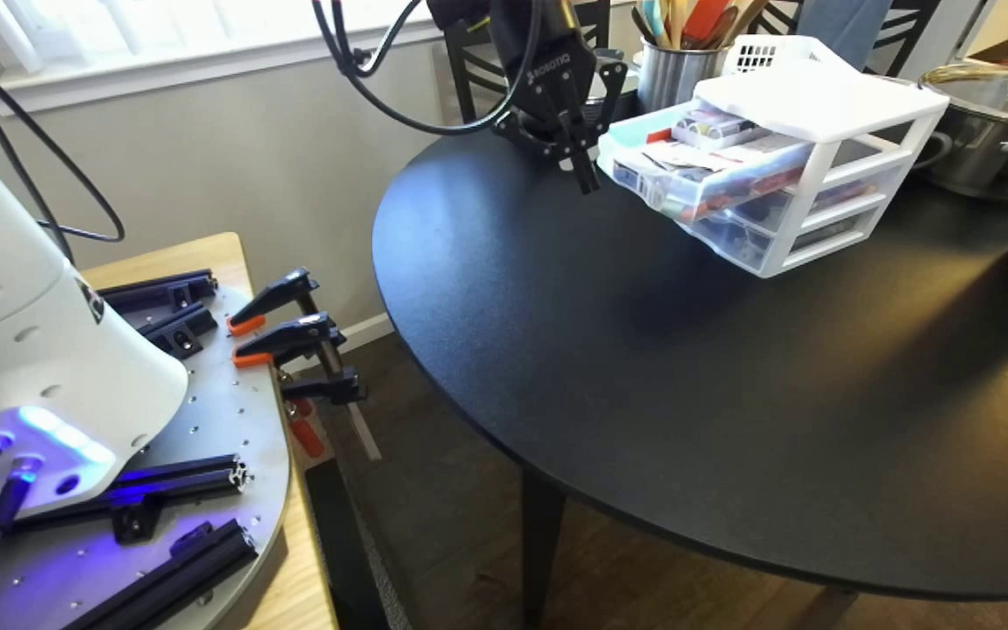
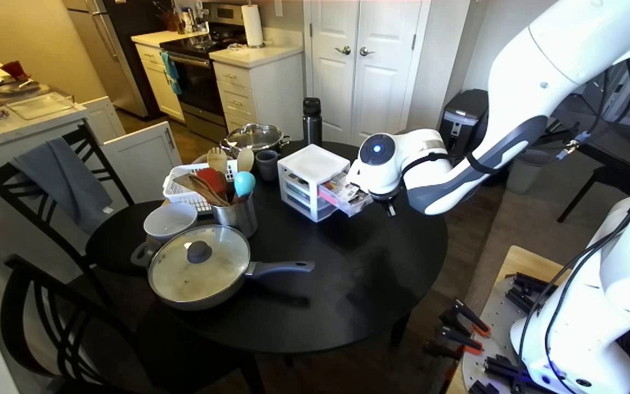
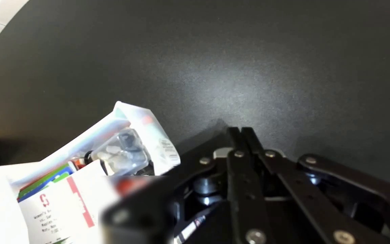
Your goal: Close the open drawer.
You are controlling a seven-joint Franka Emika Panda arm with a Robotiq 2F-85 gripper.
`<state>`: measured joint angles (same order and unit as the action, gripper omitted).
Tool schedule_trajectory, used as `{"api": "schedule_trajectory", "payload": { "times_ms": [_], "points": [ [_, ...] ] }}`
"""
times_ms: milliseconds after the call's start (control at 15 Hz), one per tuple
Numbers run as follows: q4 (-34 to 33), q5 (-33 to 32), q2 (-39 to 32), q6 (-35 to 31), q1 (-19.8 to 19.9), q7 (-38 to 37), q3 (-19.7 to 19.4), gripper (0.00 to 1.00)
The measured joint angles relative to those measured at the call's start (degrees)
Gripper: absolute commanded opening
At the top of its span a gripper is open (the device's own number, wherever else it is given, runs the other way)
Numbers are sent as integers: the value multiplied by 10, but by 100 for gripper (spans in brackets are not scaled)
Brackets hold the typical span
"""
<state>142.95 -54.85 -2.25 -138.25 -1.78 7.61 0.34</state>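
Drawer [image 1: 745, 181] juts from its unit [image 1: 836, 109], upper right in an exterior view. At lower right of the wrist view, our gripper [image 3: 240, 129] has its fingers together on nothing. We judge the drawer light, thin and springy: we should press its front panel [image 3: 157, 142] centrally, not pinch.

The black table [image 1: 609, 367] carries an organizer [image 2: 314, 163], lidded pan [image 2: 200, 273], pot [image 1: 990, 149], utensil canister [image 2: 238, 220], cup [image 2: 267, 166] and bottle [image 2: 312, 125]

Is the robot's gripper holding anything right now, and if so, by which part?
Nothing is held. In the wrist view, the gripper is shut, with nothing between its fingertips; the open drawer lies off to one side.
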Motion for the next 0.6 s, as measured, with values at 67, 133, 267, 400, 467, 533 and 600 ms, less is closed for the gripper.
{"api": "schedule_trajectory", "payload": {
  "times_ms": [67,133,267,400,467,533,600],
  "points": [
    [-12,-3,-11,-2,0,0,0,5],
    [-26,-7,-22,-5,0,0,0,4],
    [-47,-18,-38,-12,0,0,0,5],
    [-61,-27,-48,-19,0,-1,0,5],
    [-65,-34,-52,-20,0,-6,0,5],
    [-69,-46,-55,-21,0,-18,0,4],
    [-72,-59,-58,-22,0,-29,0,5]
  ]
}}
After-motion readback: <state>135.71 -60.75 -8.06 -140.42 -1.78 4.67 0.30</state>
